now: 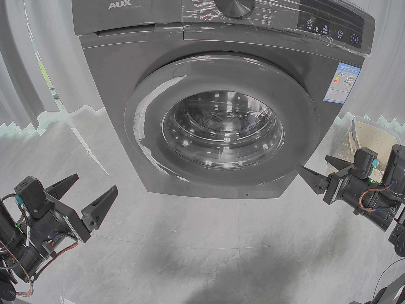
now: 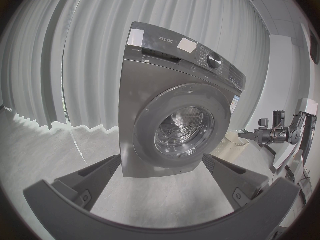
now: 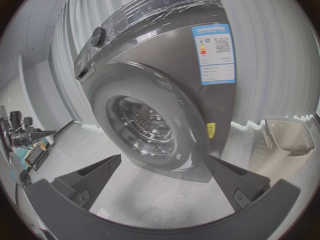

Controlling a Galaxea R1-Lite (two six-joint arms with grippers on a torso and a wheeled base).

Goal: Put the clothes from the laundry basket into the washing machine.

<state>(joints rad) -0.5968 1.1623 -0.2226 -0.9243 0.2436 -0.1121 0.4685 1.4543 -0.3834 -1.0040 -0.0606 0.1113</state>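
The grey washing machine stands straight ahead, its round glass door closed. Behind the glass a dark crumpled shape that looks like fabric lies in the drum. A cream laundry basket sits on the floor at the machine's right, and the inside that shows in the right wrist view holds no clothes. My left gripper hangs open and empty low at the left, well short of the machine. My right gripper is open and empty beside the machine's lower right corner, in front of the basket.
Pale curtains hang behind and on both sides of the machine. Bare grey floor stretches between me and the door. The basket and my right gripper show past the machine in the left wrist view.
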